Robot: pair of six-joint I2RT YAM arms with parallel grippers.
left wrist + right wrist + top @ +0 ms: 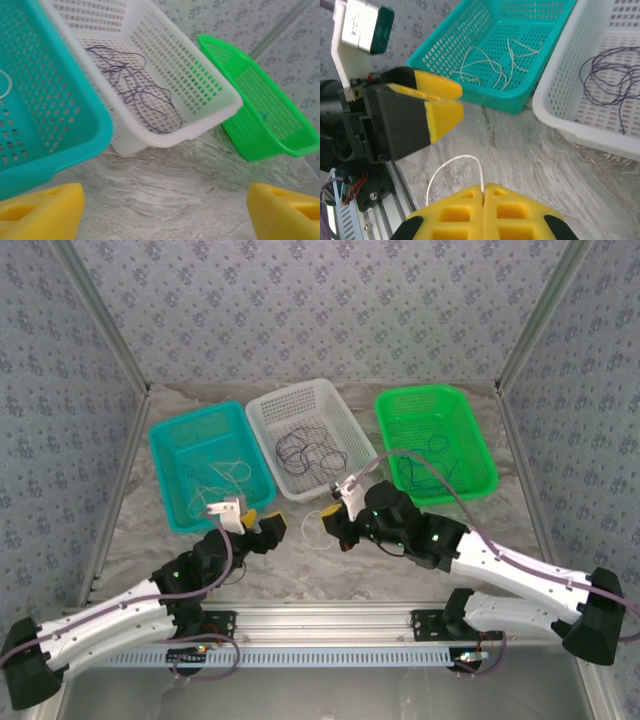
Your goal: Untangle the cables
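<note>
left basket (165, 455): far left on the table (330, 575), just beside the middle basket (262, 405)
middle basket: between the other two, set slightly further back
right basket (482, 455): right of the middle basket, a narrow gap between
cable strands (228, 476): in the left basket, toward its near end
cable loops (308, 452): in the middle basket, heaped on its floor
cable pieces (430, 468): in the right basket, in its near half
left hand (262, 525): over the table before the left basket's near right corner, facing the right hand (333, 525)
right hand: before the middle basket, right of the left hand, apart from it
loose cable (455, 172): clamped between the right hand's closed fingers, looping out toward the left hand
</note>
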